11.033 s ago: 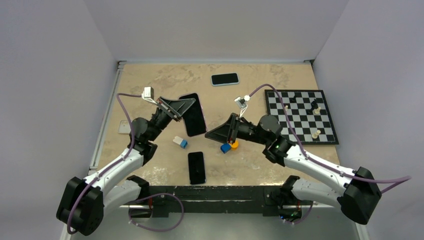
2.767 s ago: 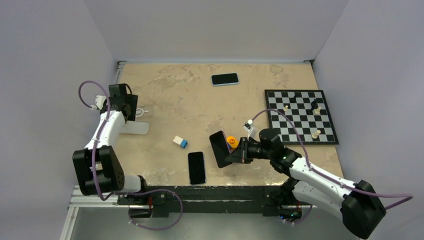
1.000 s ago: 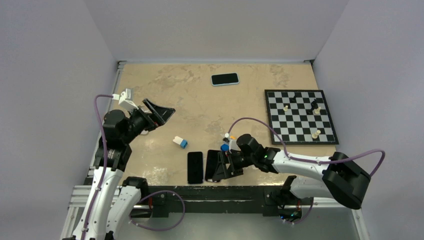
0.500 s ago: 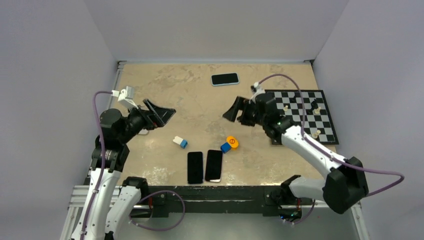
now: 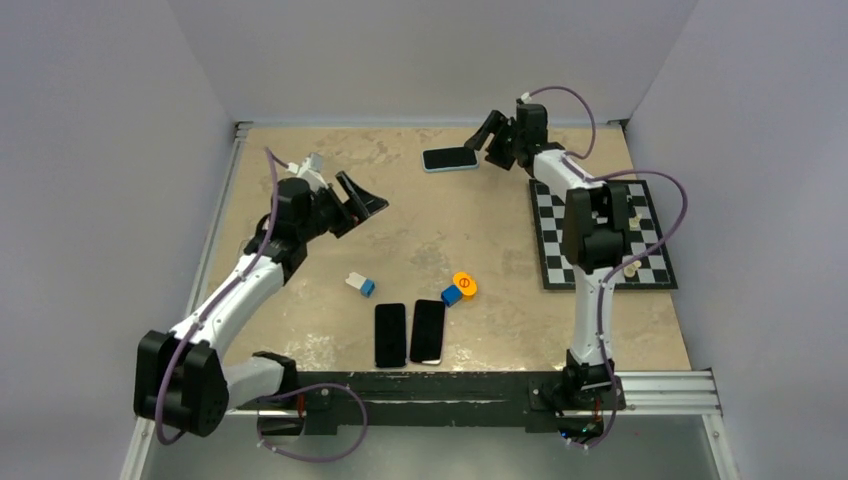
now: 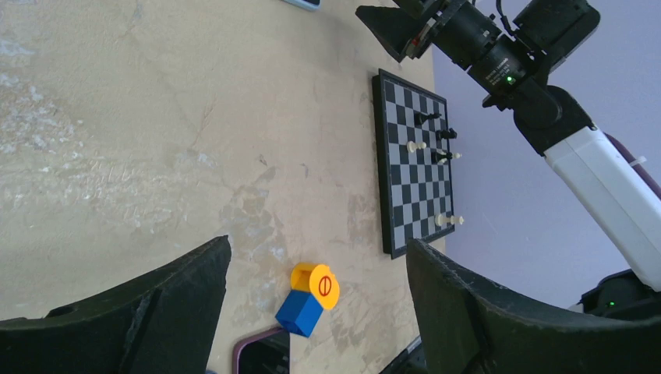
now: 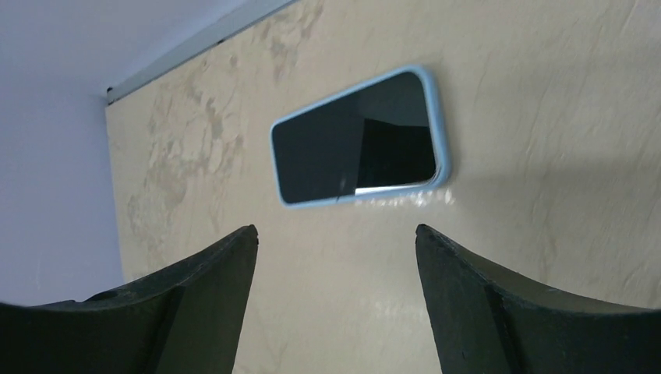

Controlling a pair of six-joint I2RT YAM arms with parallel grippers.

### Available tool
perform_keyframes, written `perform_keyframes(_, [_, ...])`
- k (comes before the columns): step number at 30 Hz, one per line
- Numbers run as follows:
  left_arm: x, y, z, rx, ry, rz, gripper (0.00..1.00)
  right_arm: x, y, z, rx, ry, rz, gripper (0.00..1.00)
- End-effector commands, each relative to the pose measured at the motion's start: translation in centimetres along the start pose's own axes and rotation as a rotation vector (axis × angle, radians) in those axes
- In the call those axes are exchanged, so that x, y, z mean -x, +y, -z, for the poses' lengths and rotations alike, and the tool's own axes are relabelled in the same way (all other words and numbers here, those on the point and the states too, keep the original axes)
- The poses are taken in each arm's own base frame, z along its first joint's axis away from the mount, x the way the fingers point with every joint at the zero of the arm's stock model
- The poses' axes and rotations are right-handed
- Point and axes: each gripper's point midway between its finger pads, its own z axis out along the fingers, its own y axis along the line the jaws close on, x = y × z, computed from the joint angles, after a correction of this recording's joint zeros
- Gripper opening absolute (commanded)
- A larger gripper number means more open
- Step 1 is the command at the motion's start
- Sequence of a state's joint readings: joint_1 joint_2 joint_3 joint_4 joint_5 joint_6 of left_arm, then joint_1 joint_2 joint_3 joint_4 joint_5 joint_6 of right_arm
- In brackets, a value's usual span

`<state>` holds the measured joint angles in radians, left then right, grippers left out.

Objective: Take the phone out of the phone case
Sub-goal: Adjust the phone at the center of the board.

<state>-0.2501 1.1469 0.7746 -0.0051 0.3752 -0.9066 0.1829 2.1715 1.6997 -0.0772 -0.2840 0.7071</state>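
phone in its light-blue case [image 5: 449, 158] lies flat, screen up, at the top centre of the table [image 5: 330, 160], nothing touching it. right tool [image 5: 487, 138] hangs just right of it in the frame, fingers spread and empty, aimed at the case. left tool [image 5: 365, 195] is also spread and empty, above the table left of centre.

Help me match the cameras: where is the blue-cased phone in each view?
Top external: blue-cased phone at far centre, just left of the right gripper.
Left wrist: only a sliver of it at the top edge.
Right wrist: centre frame, above the open jaws.
Shared landmark: the right gripper beside it.
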Motion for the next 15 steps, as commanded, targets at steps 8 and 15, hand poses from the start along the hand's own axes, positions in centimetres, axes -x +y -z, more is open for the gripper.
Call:
perform_keyframes(8, [4.7,-3.1,-4.1,-0.061,-0.176,0.022,0.84,4.8,-2.1,-7.7,0.078,-0.035,-0.100,0.75])
perform_keyframes(15, [4.2,-3.7,-2.2,-0.062,-0.163,0.018,0.85,2.4,-2.0,-9.5,0.168,0.037,-0.192,0.66])
